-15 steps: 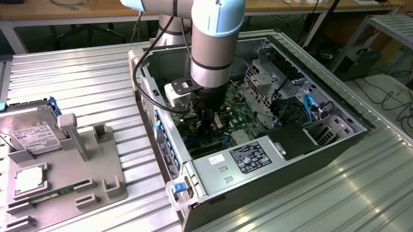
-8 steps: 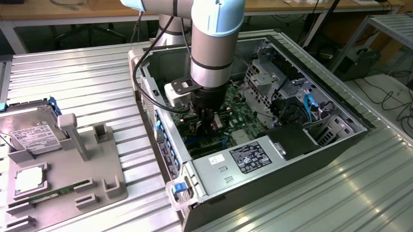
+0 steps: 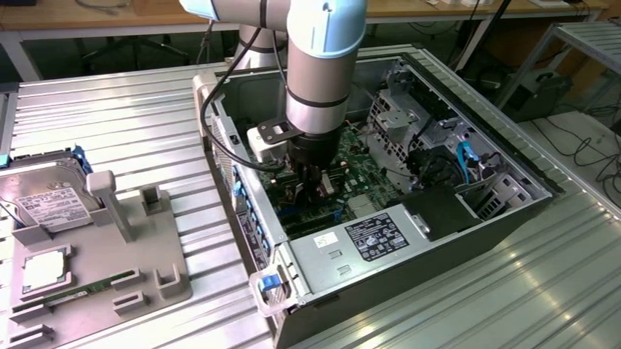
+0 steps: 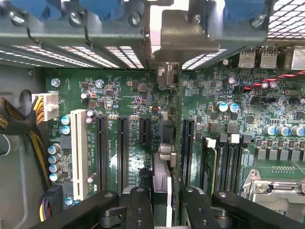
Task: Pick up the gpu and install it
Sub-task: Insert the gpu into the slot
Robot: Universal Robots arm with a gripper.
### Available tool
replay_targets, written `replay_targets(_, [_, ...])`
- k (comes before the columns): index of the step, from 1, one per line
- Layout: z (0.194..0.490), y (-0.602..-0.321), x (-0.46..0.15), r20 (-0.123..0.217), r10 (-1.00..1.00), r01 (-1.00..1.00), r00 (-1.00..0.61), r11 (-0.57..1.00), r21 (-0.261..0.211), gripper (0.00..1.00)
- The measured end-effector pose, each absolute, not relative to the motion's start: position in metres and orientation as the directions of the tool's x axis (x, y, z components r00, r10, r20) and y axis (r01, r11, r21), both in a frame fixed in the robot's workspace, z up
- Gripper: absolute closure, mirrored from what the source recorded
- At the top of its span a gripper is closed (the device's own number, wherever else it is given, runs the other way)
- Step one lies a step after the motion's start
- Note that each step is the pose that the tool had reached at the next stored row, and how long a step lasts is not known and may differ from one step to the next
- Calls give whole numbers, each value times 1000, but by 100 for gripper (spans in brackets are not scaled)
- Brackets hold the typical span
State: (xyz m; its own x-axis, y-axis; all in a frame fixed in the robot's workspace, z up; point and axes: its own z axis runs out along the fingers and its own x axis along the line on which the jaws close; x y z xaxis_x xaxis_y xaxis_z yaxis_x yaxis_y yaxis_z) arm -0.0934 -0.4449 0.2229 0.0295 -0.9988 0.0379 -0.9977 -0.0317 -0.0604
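- So the gripper is down inside the open PC case, jaws pinched in on the gpu, which it holds edge-on between the black fingers.
- From the wrist camera the card looks like a thin upright slab, pale along its top edge, standing over the green motherboard in the gap between the black slots on one side and another black slot on the other.
- Can't tell if the card's bottom edge is actually seated in a slot or just hovering over it, the fingers block that bit.
- The card's metal bracket end reaches to the case's rear wall, right at the slotted grille.
- A long white slot sits further out from the black ones, and beyond that a bundle of yellow and black cables.
- Past the card on the other side are the memory slots and the corner of the CPU socket.
- In the exterior view the arm comes straight down into the middle of the case.
- Grey power supply with a black label fills the case's near corner.
- The case lies on a ribbed metal table.
- Off at the table's edge on the exterior view's left is a grey parts tray with a hard drive, a silver chip and a green memory stick on it.
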Motion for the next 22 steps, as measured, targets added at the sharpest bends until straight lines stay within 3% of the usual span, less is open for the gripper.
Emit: replay_targets(22, [217,-446,-94,39,-999,-998,29,-32,-59,72])
